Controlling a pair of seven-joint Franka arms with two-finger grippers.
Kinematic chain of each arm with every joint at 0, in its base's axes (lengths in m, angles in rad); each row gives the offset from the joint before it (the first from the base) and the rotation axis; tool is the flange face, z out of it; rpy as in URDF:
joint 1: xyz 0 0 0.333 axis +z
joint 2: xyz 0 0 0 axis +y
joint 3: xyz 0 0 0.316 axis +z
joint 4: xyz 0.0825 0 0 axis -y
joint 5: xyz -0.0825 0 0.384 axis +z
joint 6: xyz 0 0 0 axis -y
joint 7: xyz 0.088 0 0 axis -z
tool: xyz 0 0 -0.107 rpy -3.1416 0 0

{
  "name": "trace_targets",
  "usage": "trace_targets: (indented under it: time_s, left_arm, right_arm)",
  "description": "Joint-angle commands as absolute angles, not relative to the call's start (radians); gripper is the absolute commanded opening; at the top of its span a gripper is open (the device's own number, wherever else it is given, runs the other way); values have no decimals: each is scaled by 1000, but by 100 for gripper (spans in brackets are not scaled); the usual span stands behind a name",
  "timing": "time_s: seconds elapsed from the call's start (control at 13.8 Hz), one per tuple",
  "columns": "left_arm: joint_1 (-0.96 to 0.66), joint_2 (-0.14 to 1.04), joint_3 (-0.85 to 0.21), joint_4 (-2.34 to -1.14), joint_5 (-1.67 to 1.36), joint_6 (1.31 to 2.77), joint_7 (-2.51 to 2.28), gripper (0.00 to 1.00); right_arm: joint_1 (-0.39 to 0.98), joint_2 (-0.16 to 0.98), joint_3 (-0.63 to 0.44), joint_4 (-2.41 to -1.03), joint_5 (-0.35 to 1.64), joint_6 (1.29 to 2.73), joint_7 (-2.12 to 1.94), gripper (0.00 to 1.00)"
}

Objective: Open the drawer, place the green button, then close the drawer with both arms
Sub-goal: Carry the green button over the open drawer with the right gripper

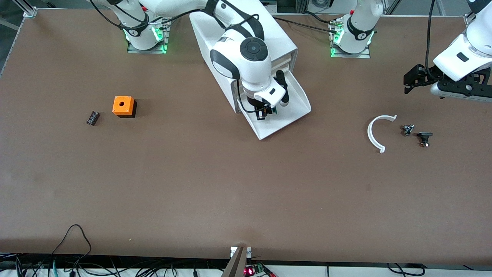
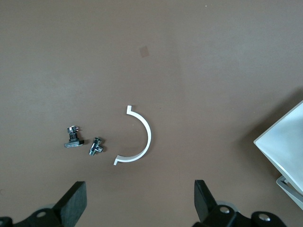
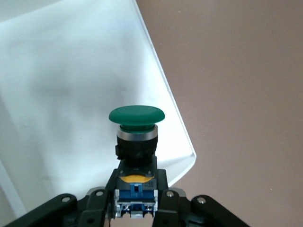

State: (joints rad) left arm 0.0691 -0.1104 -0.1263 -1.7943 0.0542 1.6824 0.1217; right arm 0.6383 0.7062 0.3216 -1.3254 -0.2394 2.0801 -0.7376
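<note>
The drawer [image 1: 296, 103] is pulled out from the bottom of the white cabinet [image 1: 282, 42]; its tray is bare. My right gripper [image 1: 265, 112] hangs over the open drawer near its front lip, shut on the button [image 1: 266, 114]. In the right wrist view the button's green cap [image 3: 136, 116] points down at the white drawer floor [image 3: 66, 90], and the fingers [image 3: 102, 198] clamp its black-and-blue body. My left gripper [image 1: 407, 85] is open and empty, held over the table at the left arm's end; its fingers [image 2: 75, 202] stand wide apart.
A white curved strip [image 1: 378, 131], a small metal part [image 1: 407, 129] and a small black part [image 1: 424, 137] lie at the left arm's end, also seen in the left wrist view [image 2: 140, 141]. An orange cube [image 1: 123, 105] and a black part [image 1: 92, 117] lie at the right arm's end.
</note>
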Motion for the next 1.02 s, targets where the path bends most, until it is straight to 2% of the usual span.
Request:
trace_targets:
  time_s: [0.0, 0.65, 0.8, 0.87, 0.94]
  left_arm:
    - [55, -95, -112, -1763, 37, 1663, 112, 100]
    - [41, -86, -112, -1759, 37, 1674, 117, 100]
    - [41, -86, -112, -1759, 37, 1674, 115, 100]
    - [41, -84, -112, -1759, 37, 1674, 115, 100]
    - [41, -84, -112, -1759, 35, 1674, 118, 100]
  right_arm:
    - [667, 745, 318, -1285, -262, 2059, -765, 15]
    - [738, 813, 318, -1293, -304, 2063, -698, 15]
    - [755, 815, 318, -1295, -314, 2062, -637, 21]
    - [764, 822, 318, -1295, -331, 2063, -600, 29]
    - [768, 828, 318, -1293, -348, 2062, -563, 45]
